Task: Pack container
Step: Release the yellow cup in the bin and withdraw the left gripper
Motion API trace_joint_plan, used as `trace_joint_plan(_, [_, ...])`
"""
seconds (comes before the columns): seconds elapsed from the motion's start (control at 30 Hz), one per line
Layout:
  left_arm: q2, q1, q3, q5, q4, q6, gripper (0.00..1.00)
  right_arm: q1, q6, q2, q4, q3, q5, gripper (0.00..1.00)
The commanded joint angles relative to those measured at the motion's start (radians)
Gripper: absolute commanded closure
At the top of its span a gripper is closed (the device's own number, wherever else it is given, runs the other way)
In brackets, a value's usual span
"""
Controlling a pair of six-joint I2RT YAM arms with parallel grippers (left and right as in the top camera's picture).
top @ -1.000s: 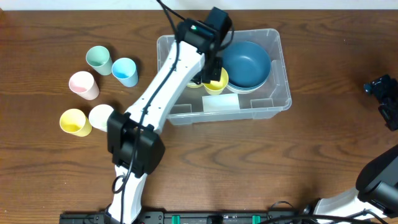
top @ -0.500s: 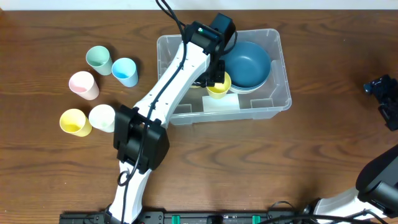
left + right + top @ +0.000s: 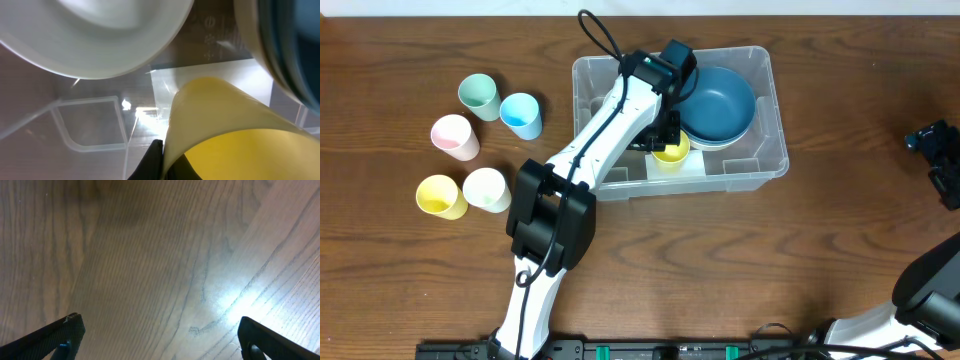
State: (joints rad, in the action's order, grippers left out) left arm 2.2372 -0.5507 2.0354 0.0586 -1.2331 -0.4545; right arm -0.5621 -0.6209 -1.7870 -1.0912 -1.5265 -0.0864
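The clear plastic container (image 3: 775, 140) stands at the table's upper middle, with a blue bowl (image 3: 720, 100) stacked on a pale one inside it. My left gripper (image 3: 666, 140) is inside the container, shut on the rim of a yellow cup (image 3: 670, 154) held low over the white label. In the left wrist view the yellow cup (image 3: 230, 135) fills the lower right, one black finger (image 3: 152, 162) against its wall, above the container floor (image 3: 95, 125). My right gripper (image 3: 160, 335) is open and empty over bare wood at the far right (image 3: 940, 160).
Several cups stand left of the container: green (image 3: 478, 96), blue (image 3: 521, 115), pink (image 3: 454, 136), yellow (image 3: 440, 197) and white (image 3: 486, 189). A white bowl's inside (image 3: 95, 35) shows above the cup in the left wrist view.
My left gripper has moved the yellow cup down and toward the container's front, lower over the label. The right arm has not moved.
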Motion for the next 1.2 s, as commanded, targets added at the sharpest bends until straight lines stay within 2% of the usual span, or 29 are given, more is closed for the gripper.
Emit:
trace_joint_plan(0.0, [0.011, 0.004, -0.017, 0.014, 0.005, -0.030, 0.94, -0.002, -0.014, -0.003, 0.000, 0.002, -0.011, 0.01])
trace_joint_plan(0.23, [0.011, 0.004, -0.037, 0.013, 0.020, -0.030, 0.92, -0.002, -0.014, -0.003, 0.000, 0.002, -0.011, 0.01])
trace_joint_plan(0.3, [0.011, 0.004, -0.037, 0.013, 0.022, -0.030, 0.76, -0.002, -0.014, -0.003, 0.000, 0.002, -0.011, 0.01])
trace_joint_plan(0.37, [0.011, 0.004, -0.037, 0.013, 0.023, -0.029, 0.64, -0.002, -0.014, -0.003, 0.000, 0.002, -0.011, 0.01])
trace_joint_plan(0.4, [0.011, 0.004, -0.037, 0.013, 0.023, -0.029, 0.61, -0.002, -0.014, -0.003, 0.000, 0.002, -0.011, 0.01])
trace_joint_plan(0.73, [-0.027, 0.031, -0.011, 0.013, 0.010, -0.025, 0.60, -0.002, -0.014, -0.003, 0.000, 0.002, -0.011, 0.01])
trace_joint_plan(1.07, [-0.287, 0.064, 0.009, -0.008, -0.031, 0.039, 0.59, -0.002, -0.014, -0.003, 0.000, 0.002, -0.011, 0.01])
trace_joint_plan(1.17, [-0.377, 0.100, 0.009, -0.053, -0.045, 0.048, 0.55, -0.002, -0.014, -0.003, 0.000, 0.002, -0.011, 0.01])
